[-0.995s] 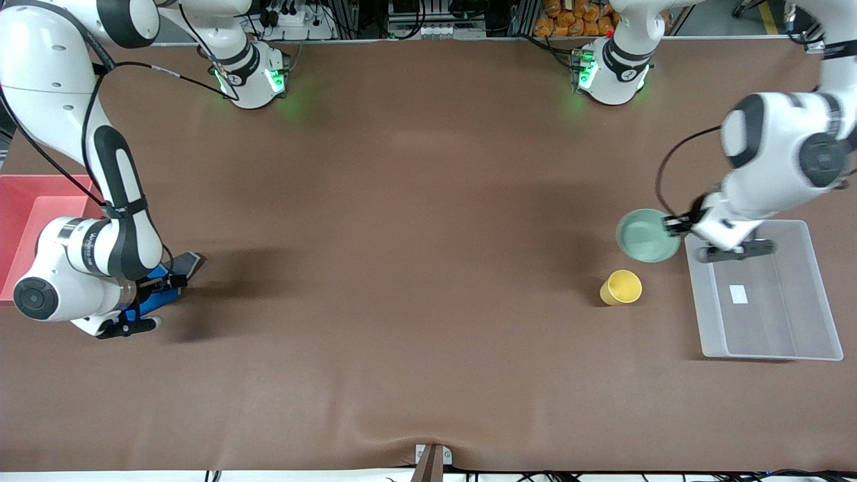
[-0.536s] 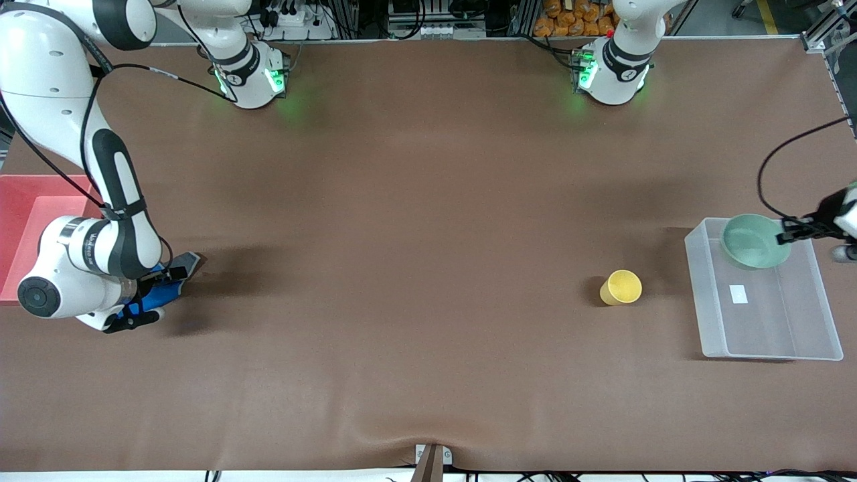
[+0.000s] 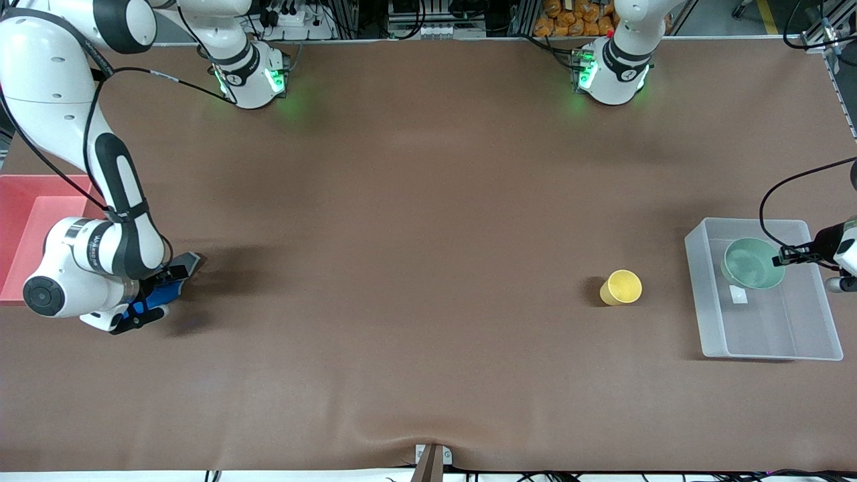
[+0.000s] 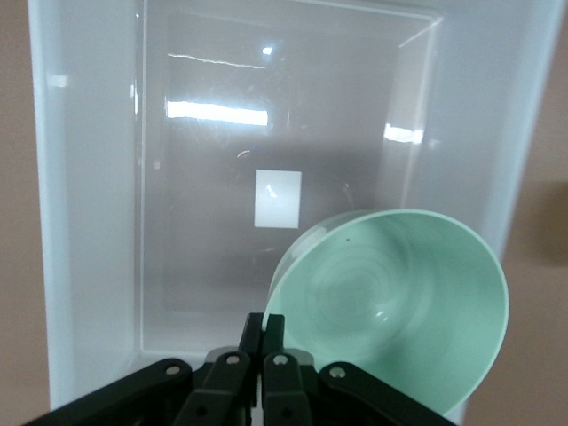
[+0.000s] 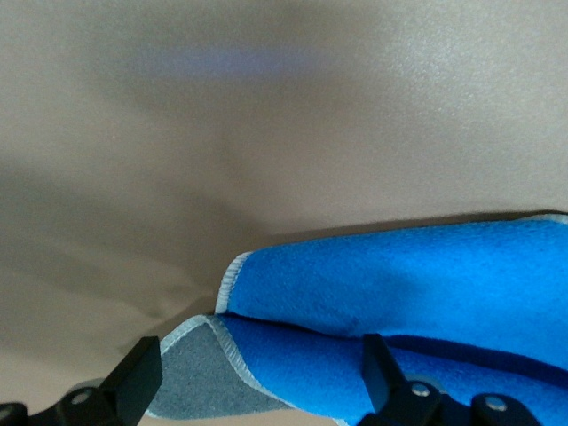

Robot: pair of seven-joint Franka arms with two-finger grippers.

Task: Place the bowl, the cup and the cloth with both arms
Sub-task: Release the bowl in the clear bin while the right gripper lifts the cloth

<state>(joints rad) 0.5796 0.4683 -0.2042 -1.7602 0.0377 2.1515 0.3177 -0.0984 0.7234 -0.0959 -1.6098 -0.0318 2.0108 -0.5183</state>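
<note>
The pale green bowl (image 3: 750,263) hangs tilted inside the clear plastic bin (image 3: 699,288), with my left gripper (image 3: 781,257) shut on its rim. In the left wrist view the bowl (image 4: 399,302) fills the space beside the shut left gripper (image 4: 266,325), with the bin's floor below it. My right gripper (image 3: 155,298) is low at the right arm's end of the table and stands open astride the folded blue cloth (image 3: 163,290). In the right wrist view the cloth (image 5: 426,284), with its grey underside turned up at one corner, lies between the spread fingers of the right gripper (image 5: 260,371). The yellow cup (image 3: 622,286) stands on the table beside the bin.
A pink bin (image 3: 20,221) sits at the table's edge by the right arm. The clear bin has a white label (image 4: 278,199) on its floor. Brown mat covers the wide middle of the table.
My left arm has carried the bowl from the table beside the cup across the clear bin's rim and down inside it. The right gripper has barely shifted over the cloth.
</note>
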